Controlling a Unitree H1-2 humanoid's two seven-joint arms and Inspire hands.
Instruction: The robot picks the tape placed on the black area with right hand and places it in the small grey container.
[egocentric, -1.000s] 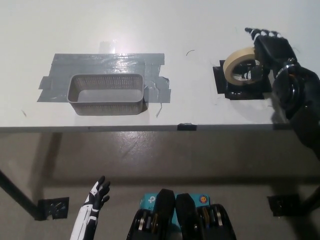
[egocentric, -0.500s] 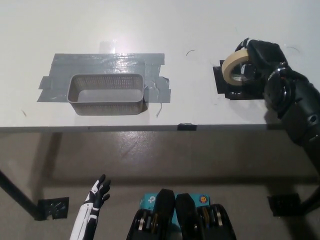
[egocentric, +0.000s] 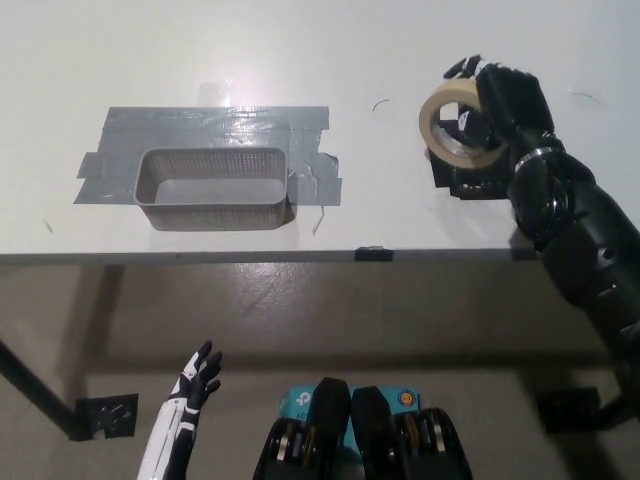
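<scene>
At upper right, the right hand (egocentric: 505, 100) grips the tape (egocentric: 455, 125), tilted on edge above the black area (egocentric: 470, 183) — clear for carrying left to the container (egocentric: 214, 189), taped down at centre left. The left hand (egocentric: 195, 380) hangs spread and empty — lower left.

Container (egocentric: 213, 188) sitting on a taped patch (egocentric: 208, 155) at desk (egocentric: 300, 60) left, tape (egocentric: 454, 127) in right hand (egocentric: 508, 105) at desk right, left hand (egocentric: 196, 378) hanging below the desk edge.
</scene>
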